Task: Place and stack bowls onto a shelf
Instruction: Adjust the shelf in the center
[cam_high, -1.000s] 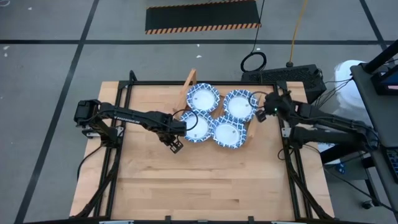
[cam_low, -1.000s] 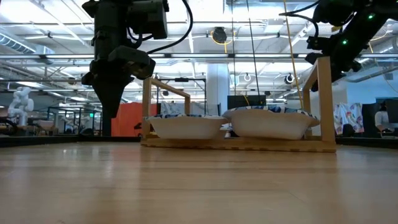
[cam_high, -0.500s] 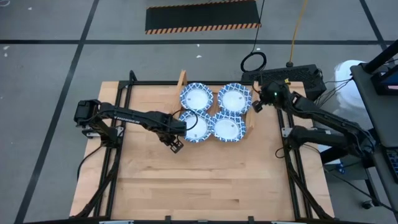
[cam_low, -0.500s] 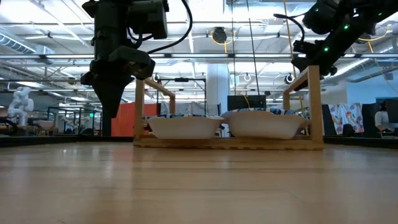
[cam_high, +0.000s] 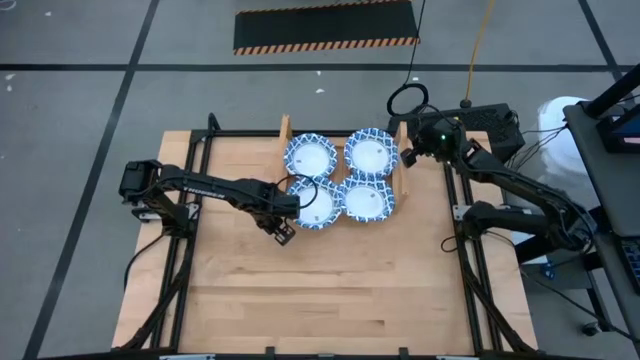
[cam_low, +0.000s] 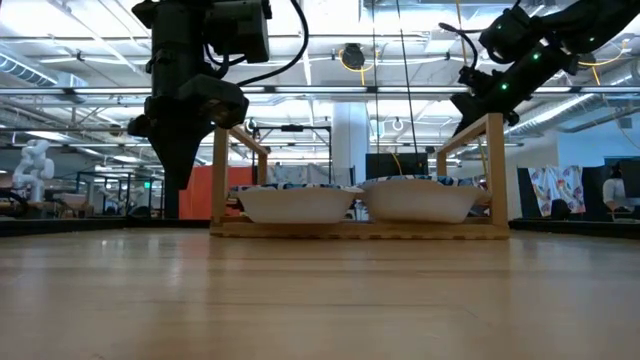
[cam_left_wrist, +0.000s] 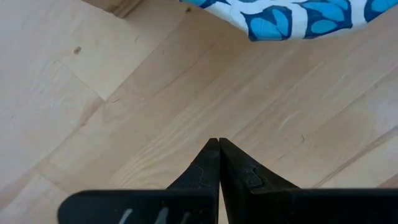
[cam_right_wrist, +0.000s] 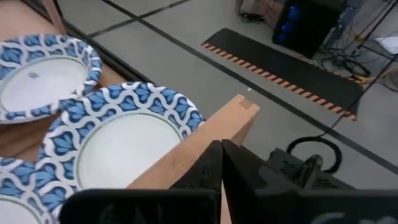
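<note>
Wooden tabletop (cam_high: 300, 300) fills the middle of our high view, with grey floor all round and a striped mat beyond its far edge. Starting at the left, our left gripper (cam_high: 283, 231) hangs low over the tabletop just off the near-left bowl, its fingers pressed together on nothing; it has not stirred over the last second.

Next comes the shelf (cam_high: 398, 168), carrying the bowls (cam_high: 310, 157) in four places, two by two. We cannot tell from above whether any place already holds a stack. Over the past second the whole shelf has swung and slid: it sat skewed and further toward the right edge, and now it stands square to the far edge, shifted left and back, with all bowls riding along.

On the right, our right gripper (cam_high: 412, 152) has moved with it and now presses against the top of the shelf's right side board (cam_right_wrist: 205, 140), fingers closed and empty. We judge this a tidying push, not a placement: the bowls look already shelved, so the task appears close to done.
</note>
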